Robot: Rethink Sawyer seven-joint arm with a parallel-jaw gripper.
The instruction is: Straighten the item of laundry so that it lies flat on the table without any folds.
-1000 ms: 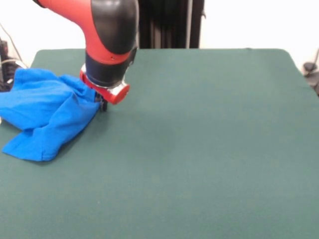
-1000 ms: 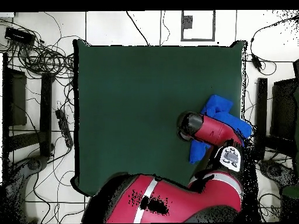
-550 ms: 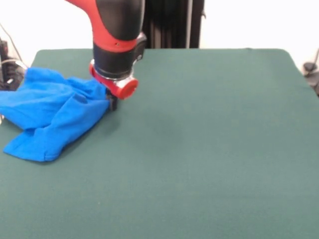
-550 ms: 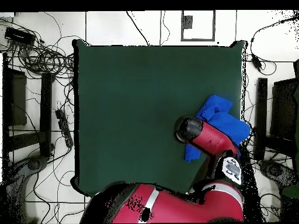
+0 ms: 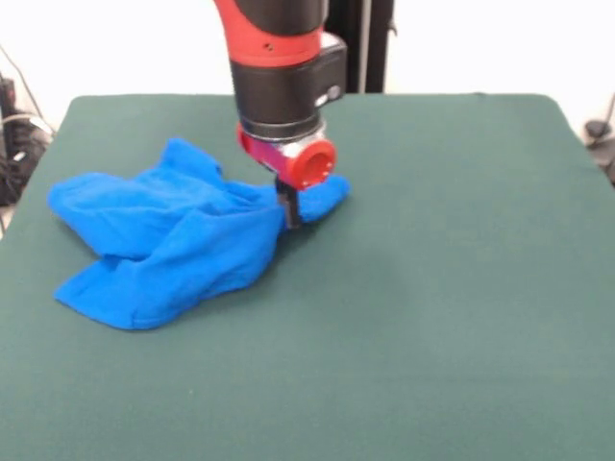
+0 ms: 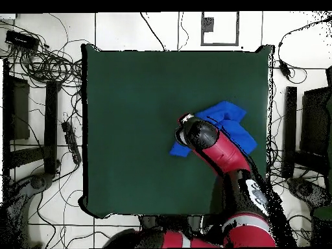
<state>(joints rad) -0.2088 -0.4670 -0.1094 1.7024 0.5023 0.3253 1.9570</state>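
The red and black arm's gripper (image 5: pixel 292 213) is clenched on an edge of the bright royal-blue soft cotton T-shirt (image 5: pixel 168 245), whose crumpled bulk trails off to one side of the jaws over the dark green felt-covered table (image 5: pixel 452 288), with only a small flap on their other side.

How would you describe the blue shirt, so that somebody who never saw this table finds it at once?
Start from the big dark green table. The only cloth on it is a bright blue T-shirt, bunched in folds, in the front view left of the middle. One end of it sits at the tool under the red and black arm.
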